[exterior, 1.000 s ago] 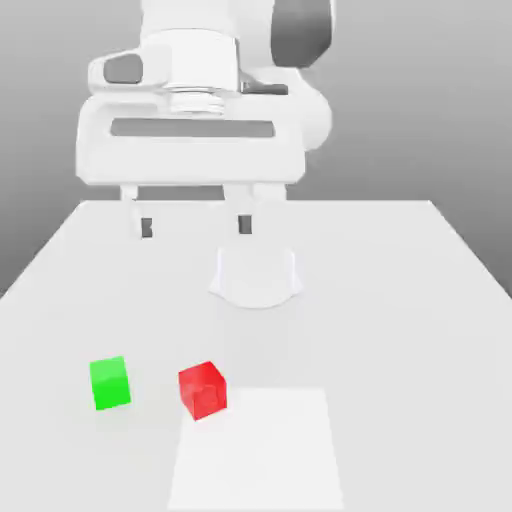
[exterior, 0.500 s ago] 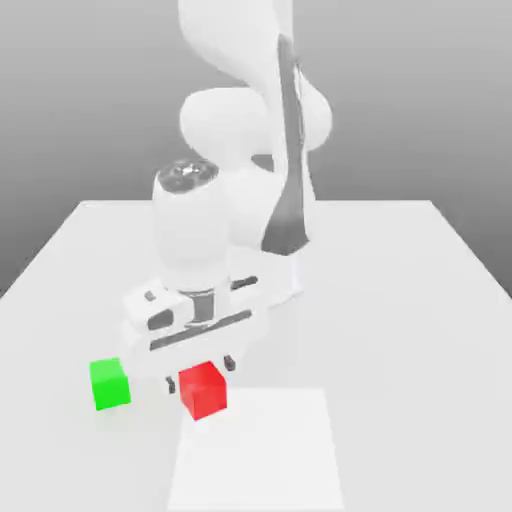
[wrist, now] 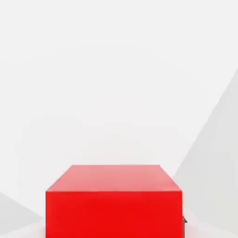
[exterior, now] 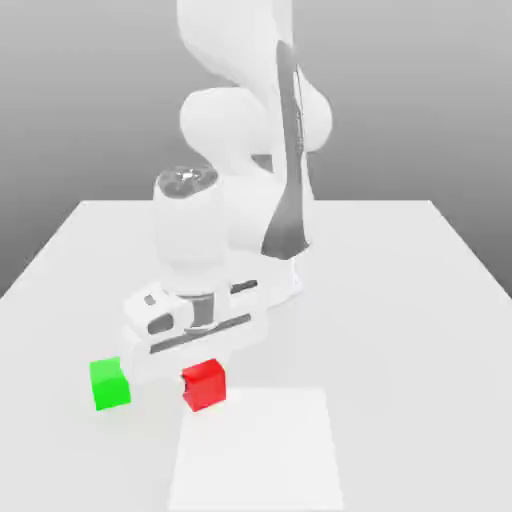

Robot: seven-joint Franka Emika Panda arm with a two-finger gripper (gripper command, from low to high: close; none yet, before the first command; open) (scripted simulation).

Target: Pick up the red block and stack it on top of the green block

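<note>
Behind the pale table (exterior: 400,350) stands a gray backdrop (exterior: 420,100).

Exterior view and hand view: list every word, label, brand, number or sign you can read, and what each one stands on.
There are none: no readable text shows on the red block, the green block, the white square on the table, or the arm.
</note>
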